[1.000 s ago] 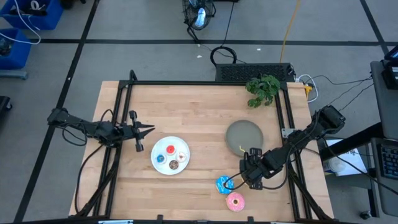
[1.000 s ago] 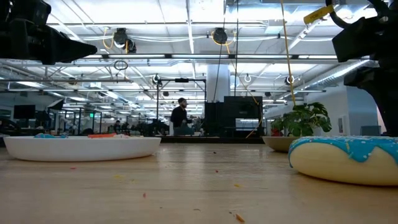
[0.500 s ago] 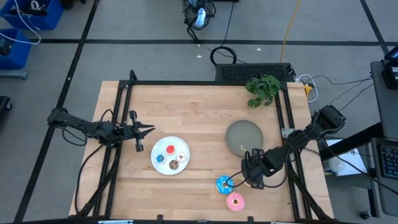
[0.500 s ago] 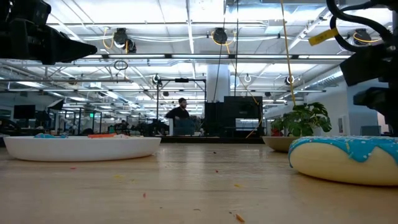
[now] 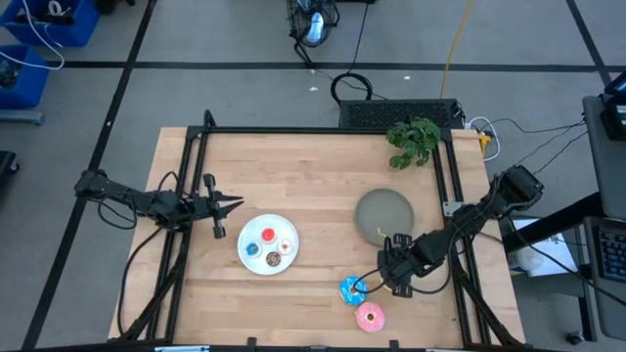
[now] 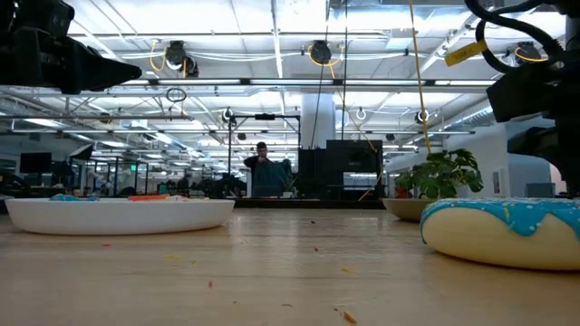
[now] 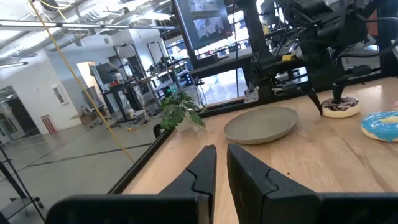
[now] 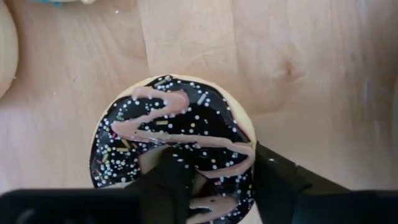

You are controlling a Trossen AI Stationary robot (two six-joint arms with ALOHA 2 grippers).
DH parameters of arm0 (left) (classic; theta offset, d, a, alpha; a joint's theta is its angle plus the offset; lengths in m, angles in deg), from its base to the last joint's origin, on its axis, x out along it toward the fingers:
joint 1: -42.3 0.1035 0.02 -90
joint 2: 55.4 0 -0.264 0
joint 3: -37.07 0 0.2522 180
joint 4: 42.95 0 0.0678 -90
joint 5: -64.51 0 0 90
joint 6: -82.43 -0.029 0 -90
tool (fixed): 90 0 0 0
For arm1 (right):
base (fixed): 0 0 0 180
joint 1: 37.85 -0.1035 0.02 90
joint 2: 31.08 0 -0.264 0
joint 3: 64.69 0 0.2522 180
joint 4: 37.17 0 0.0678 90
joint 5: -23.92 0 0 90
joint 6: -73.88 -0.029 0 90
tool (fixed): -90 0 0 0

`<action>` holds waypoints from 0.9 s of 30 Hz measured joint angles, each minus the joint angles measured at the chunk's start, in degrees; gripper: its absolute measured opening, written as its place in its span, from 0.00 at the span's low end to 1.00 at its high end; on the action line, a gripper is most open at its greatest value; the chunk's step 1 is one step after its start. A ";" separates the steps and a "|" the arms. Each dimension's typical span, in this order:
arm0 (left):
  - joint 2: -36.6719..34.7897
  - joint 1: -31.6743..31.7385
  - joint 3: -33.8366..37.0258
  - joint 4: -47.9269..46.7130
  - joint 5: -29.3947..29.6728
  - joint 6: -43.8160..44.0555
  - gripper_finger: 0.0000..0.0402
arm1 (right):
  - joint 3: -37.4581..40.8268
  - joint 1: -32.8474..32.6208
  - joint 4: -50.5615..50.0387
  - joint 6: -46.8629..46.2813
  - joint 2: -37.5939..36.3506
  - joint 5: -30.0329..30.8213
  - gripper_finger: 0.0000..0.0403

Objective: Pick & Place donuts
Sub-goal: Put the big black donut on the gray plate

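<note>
The high view looks straight down on the whole table (image 5: 313,166). The low view sits at tabletop level, facing the room. The left wrist view looks level toward the grey plate (image 7: 261,124); the right wrist view looks closely down beside it.

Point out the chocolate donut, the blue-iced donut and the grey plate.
Dark chocolate ring donut with pale streaks (image 8: 180,134): right wrist view, its sprinkled icing.
Blue-iced ring donut (image 6: 507,226): low view, its side.
Grey round plate (image 5: 383,213): high view, its centre.
</note>
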 joint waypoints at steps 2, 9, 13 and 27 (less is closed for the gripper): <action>0.00 0.00 0.00 0.00 0.00 0.02 0.12 | 0.00 0.31 0.02 0.62 0.00 -0.39 0.28; -0.01 -0.01 0.00 0.04 -0.02 0.07 0.12 | -0.02 0.85 0.04 1.74 0.00 -3.53 0.08; 0.00 -0.01 0.00 0.04 -0.01 0.07 0.12 | -0.24 1.10 -0.70 3.03 -0.56 -4.62 0.03; 0.01 -0.01 0.00 0.02 -0.02 0.04 0.12 | -10.18 1.71 -10.48 4.70 -3.85 -1.43 0.03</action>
